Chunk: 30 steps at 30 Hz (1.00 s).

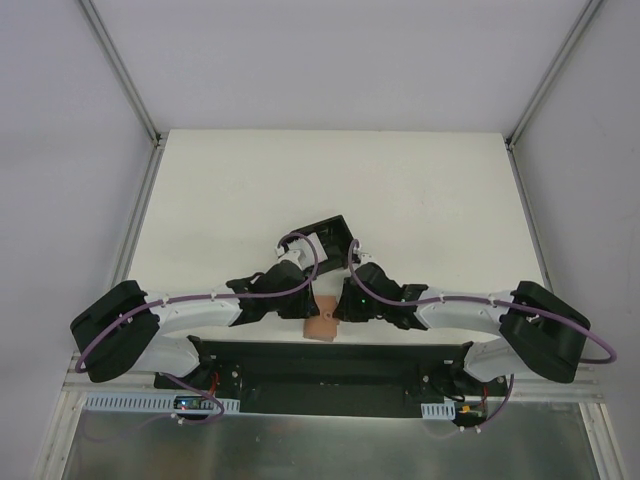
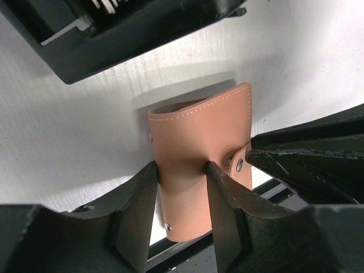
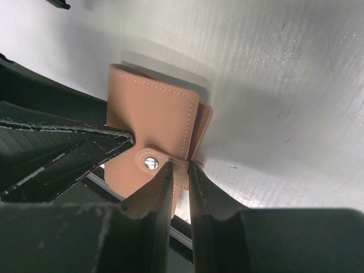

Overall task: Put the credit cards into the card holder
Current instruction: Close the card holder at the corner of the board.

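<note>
The tan card holder (image 1: pixel 322 326) lies at the table's near edge, folded shut with its snap strap fastened. In the left wrist view my left gripper (image 2: pixel 181 168) pinches the card holder (image 2: pixel 199 131) across its body, both fingers pressing the leather. In the right wrist view my right gripper (image 3: pixel 181 166) is shut on the strap tab next to the metal snap (image 3: pixel 151 163) of the card holder (image 3: pixel 153 122). In the top view both grippers meet over it, the left (image 1: pixel 305 308) and the right (image 1: pixel 340 306). White credit cards are in view in the black box.
A black box frame (image 1: pixel 325 235) with white cards stands just behind the grippers, and it also shows in the left wrist view (image 2: pixel 114 34). The black base rail (image 1: pixel 330 365) runs right below the table's near edge.
</note>
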Tool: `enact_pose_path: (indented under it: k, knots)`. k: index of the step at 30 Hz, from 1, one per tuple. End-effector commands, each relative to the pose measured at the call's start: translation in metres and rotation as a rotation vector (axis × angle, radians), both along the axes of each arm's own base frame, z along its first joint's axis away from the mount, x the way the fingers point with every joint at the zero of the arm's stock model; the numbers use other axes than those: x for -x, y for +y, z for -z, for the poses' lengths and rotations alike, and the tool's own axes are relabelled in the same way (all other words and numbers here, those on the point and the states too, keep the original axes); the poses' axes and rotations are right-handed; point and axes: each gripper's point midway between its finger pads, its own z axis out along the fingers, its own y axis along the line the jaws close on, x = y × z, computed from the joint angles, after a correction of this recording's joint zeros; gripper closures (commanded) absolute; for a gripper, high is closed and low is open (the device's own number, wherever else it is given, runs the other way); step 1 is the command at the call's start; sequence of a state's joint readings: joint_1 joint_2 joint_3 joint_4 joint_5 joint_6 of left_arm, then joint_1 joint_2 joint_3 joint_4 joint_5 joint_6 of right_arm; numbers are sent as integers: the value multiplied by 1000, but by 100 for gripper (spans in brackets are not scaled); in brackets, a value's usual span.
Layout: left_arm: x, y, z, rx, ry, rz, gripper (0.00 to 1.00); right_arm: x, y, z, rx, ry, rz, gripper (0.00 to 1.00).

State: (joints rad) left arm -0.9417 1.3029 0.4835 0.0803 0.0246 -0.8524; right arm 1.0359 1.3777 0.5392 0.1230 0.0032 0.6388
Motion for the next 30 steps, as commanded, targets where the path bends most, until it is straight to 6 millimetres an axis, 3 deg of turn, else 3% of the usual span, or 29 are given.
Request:
enact_pose_path:
  k: [1, 19, 25, 30]
  knots:
    - [36, 28, 38, -127, 159, -19, 61, -2, 25, -21, -57, -28, -36, 81]
    - [36, 30, 38, -112, 180, -87, 61, -1, 31, -32, 2, -87, -43, 79]
    - [35, 33, 40, -111, 185, -131, 60, 0, 27, -21, 44, -63, -37, 80]
    - [32, 39, 40, -108, 170, -183, 52, -13, 11, -44, 39, -164, -5, 78]
